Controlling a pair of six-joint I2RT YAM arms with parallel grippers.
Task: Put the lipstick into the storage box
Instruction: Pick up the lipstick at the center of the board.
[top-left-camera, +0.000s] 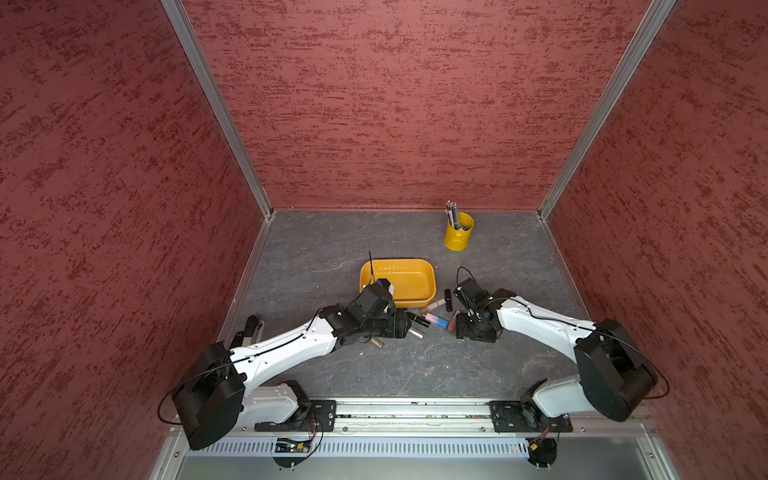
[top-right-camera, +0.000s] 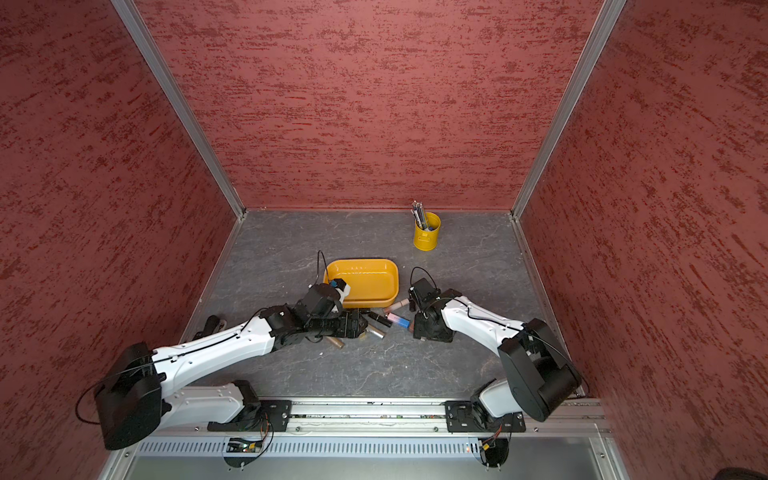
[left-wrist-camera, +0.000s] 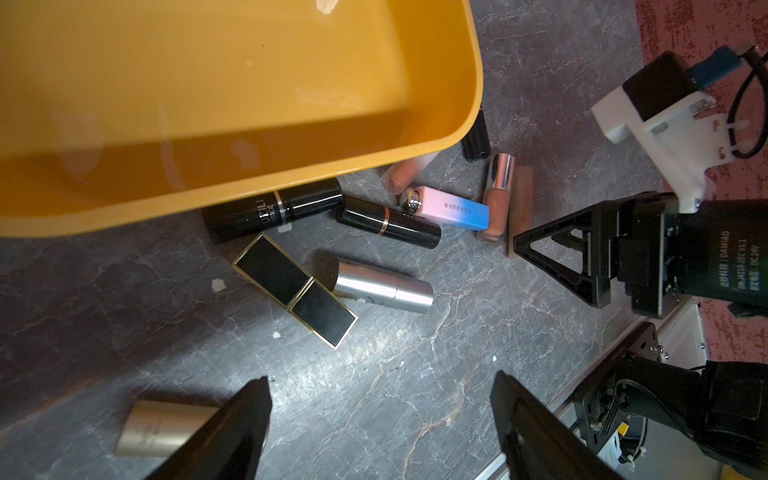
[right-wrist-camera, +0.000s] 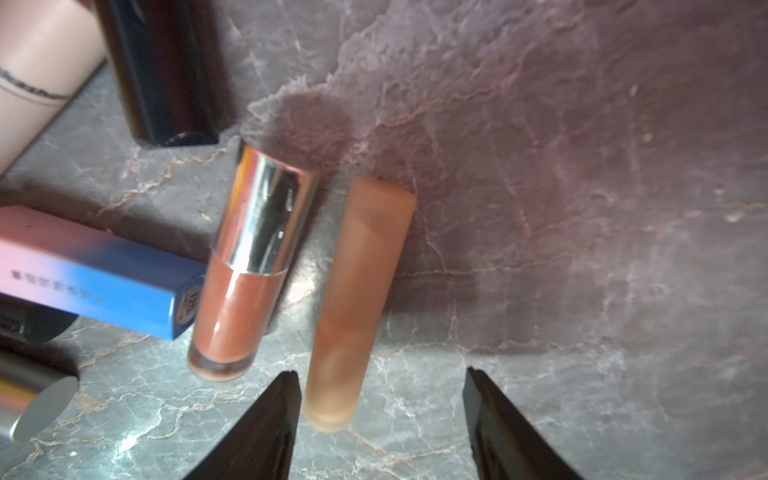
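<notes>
Plainly, the right gripper (right-wrist-camera: 381, 372) stands parted, black wedge fingers (right-wrist-camera: 266, 436) straddling one end of a frosted peach lipstick (right-wrist-camera: 357, 299) on the marbled grey table (right-wrist-camera: 582, 208), not clamping it. The left gripper (left-wrist-camera: 381, 375) gapes wide, empty; the glossy orange-yellow storage box (left-wrist-camera: 291, 166) sits beyond its fingertips (left-wrist-camera: 232, 428).

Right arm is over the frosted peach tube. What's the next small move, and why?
Probably lower the right gripper slightly and close on the frosted peach tube. One end of it lies between the open jaws, nearer one than the other, with the silver-capped gloss close beside. The storage box holds no lipstick yet.
</notes>
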